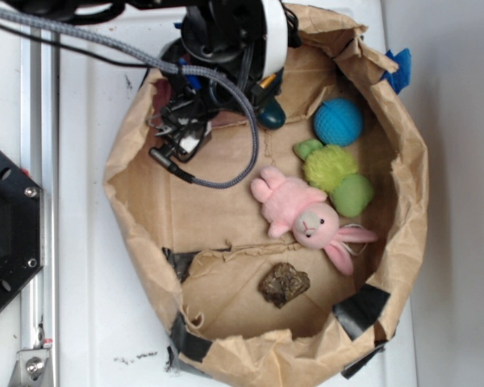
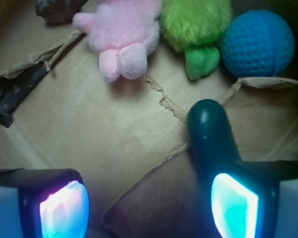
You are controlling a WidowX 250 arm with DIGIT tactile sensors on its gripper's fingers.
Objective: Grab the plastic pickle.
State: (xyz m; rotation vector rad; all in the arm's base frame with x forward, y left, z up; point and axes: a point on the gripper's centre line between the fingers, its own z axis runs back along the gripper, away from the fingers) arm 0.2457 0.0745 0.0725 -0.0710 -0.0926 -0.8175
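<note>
Even daylight overall; wrist view dim (pads glowing, blurred).

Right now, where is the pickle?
In the wrist view, the glossy dark green plastic pickle lies lower right, by the right jaw, below the blue textured ball.

Exterior view: overhead, looking straight down, whole paper bag (image 1: 403, 185) in frame. Wrist view: close, low above bag floor. Shared: pink bunny (image 1: 302, 214), blue ball (image 1: 338, 122).
</note>
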